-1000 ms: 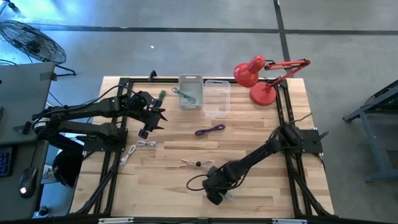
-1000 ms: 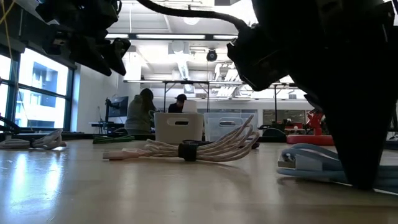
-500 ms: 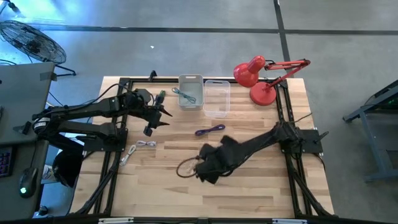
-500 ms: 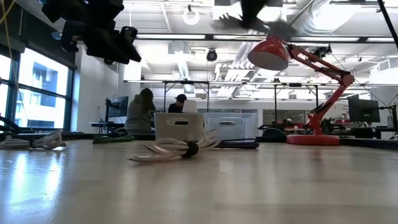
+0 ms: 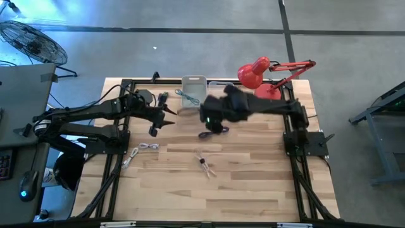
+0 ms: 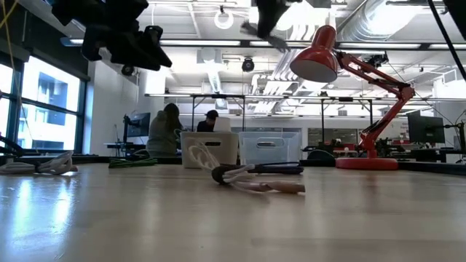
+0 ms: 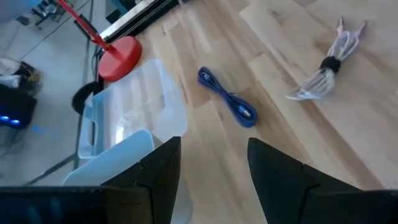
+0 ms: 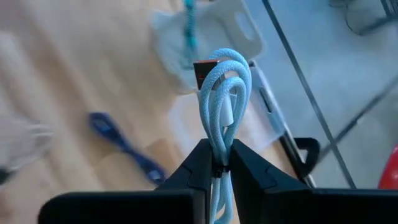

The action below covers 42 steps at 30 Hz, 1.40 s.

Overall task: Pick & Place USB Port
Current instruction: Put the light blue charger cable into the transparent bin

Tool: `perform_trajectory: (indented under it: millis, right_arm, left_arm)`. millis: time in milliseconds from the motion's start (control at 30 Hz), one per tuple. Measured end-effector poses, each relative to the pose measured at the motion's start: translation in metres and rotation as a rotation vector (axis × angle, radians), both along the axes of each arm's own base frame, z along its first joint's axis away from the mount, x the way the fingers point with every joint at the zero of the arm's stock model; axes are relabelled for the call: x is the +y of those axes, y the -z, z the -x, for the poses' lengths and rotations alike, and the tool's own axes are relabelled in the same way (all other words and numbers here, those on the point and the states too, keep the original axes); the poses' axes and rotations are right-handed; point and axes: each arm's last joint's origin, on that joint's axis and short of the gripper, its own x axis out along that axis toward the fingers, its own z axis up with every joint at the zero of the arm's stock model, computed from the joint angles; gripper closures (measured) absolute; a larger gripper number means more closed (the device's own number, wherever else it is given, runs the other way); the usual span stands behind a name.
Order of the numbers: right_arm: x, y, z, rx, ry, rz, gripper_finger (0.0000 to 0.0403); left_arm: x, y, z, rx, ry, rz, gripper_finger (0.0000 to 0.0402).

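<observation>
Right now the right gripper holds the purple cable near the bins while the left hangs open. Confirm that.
Not quite: the right gripper is shut on a light-blue cable, as the right wrist view shows. The purple cable lies on the table. The left gripper does hang open.

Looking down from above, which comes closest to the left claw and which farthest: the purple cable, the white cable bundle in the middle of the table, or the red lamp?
From the left gripper, in the high view:
1. Purple cable, just to its right.
2. White cable bundle, toward the table's front middle.
3. Red lamp, at the far right corner.
</observation>
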Motion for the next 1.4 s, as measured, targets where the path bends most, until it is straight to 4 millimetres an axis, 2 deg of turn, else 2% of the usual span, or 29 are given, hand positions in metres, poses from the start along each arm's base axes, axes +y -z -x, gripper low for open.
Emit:
perform_trajectory:
  millis: [167, 300, 467, 667, 1400]
  right_arm:
    - [-0.060, 0.021, 0.000, 0.058, 0.105, -0.039, 0.0374]
    - [-0.103, 0.039, 0.002, 0.043, 0.155, -0.134, 0.0374]
    - [-0.139, 0.059, 0.003, -0.031, 0.161, -0.247, 0.0374]
    - [-0.143, 0.071, 0.003, -0.020, 0.162, -0.273, 0.0374]
    - [-0.124, 0.071, -0.007, -0.054, 0.107, -0.297, 0.0374]
  left_arm:
    - [0.001, -0.002, 0.000, -0.013, -0.044, -0.033, 0.0220]
    - [0.001, -0.007, 0.002, -0.051, -0.048, -0.046, 0.0220]
    - [0.001, -0.008, 0.004, -0.049, -0.055, -0.082, 0.0220]
    - [0.001, -0.008, 0.005, -0.046, -0.041, -0.109, 0.0220]
    - [0.000, -0.006, 0.006, -0.016, -0.036, -0.090, 0.0220]
